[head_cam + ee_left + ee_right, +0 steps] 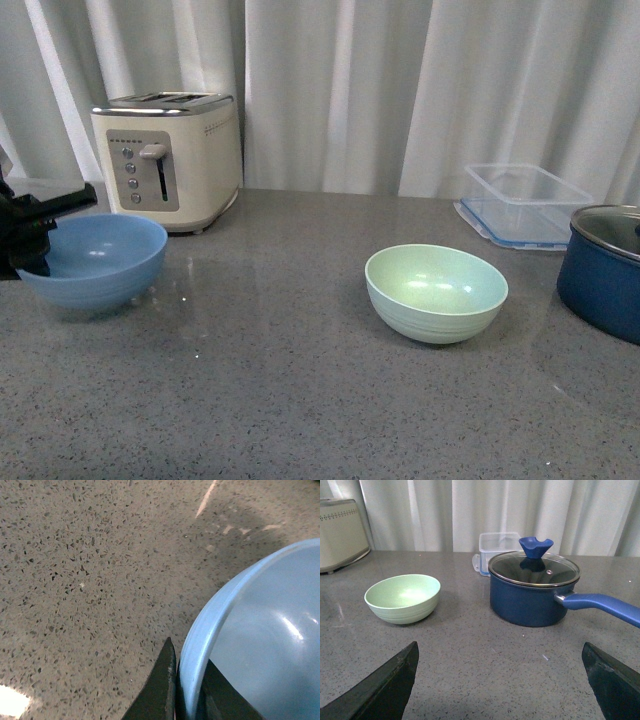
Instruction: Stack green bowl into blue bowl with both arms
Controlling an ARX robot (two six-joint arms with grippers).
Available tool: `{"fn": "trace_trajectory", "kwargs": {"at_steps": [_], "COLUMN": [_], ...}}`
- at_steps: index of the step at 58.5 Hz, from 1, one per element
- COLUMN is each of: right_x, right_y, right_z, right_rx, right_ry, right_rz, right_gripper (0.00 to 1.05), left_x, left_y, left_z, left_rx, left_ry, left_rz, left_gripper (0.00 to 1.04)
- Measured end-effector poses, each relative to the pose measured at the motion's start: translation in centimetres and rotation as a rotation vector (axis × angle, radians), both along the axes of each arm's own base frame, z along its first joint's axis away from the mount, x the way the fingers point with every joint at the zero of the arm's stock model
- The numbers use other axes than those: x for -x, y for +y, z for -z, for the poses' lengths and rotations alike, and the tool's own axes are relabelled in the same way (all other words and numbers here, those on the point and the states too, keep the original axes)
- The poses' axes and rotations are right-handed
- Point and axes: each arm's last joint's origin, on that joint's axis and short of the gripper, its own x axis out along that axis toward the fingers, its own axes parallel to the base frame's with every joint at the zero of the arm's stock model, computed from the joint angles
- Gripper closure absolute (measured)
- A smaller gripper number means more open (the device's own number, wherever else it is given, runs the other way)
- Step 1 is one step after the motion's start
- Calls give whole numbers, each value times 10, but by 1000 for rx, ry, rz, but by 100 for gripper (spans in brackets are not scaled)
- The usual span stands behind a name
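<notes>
The blue bowl (95, 260) sits at the left of the grey counter, in front of the toaster. My left gripper (30, 262) is shut on its left rim; in the left wrist view its fingers (162, 685) pinch the bowl's rim (200, 645), one outside and one inside. The green bowl (436, 292) stands upright and empty right of the middle; it also shows in the right wrist view (403, 599). My right gripper (501, 676) is open and empty, low over the counter, apart from the green bowl. It is out of the front view.
A cream toaster (168, 160) stands at the back left. A clear plastic container (525, 203) is at the back right. A dark navy pot (605, 270) with a glass lid and a long handle (600, 605) stands at the right edge. White curtains hang behind.
</notes>
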Motion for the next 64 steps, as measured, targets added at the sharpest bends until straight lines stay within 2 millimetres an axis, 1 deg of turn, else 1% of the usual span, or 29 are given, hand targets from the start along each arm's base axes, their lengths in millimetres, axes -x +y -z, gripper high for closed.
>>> {"fn": "trace_trajectory", "kwargs": {"at_steps": [8,11,16,17,22,29,32,42,48,50,51,53,56,58,60,63,64], "right_x": [0,0,0,0,0,0,0,0,0,0,0,0,0,0,0,0,0], "right_y": [0,0,0,0,0,0,0,0,0,0,0,0,0,0,0,0,0], "right_z": [0,0,0,0,0,0,0,0,0,0,0,0,0,0,0,0,0], "right_rx": [0,0,0,0,0,0,0,0,0,0,0,0,0,0,0,0,0], "right_ry": [0,0,0,0,0,0,0,0,0,0,0,0,0,0,0,0,0], "right_rz": [0,0,0,0,0,0,0,0,0,0,0,0,0,0,0,0,0], "right_gripper": [10,10,10,10,10,10,10,10,10,10,10,10,10,10,10,10,10], "left_x": [11,16,19,18,14,5,0,-17,-21,-23,-23,-24,-24,-24,-24,-23,-23], "left_y": [-19,-35,-63,-71,-93,-115,-124,-138,-140,-140,-140,-141,-141,-141,-141,-141,-141], "left_z": [-27,-38,-43,-42,-34,-18,-8,16,23,24,24,24,23,22,22,19,18], "left_rx": [16,26,33,33,38,42,59,69,67,75,77,76,76,74,74,82,85], "left_ry": [-63,-90,-102,-99,-79,-42,-16,41,57,57,58,56,55,56,58,53,51], "left_rz": [55,101,174,190,228,258,268,267,262,263,264,264,264,263,262,272,275], "left_gripper": [100,100,100,100,100,100,100,100,100,96,92,89,80,76,71,60,58]}}
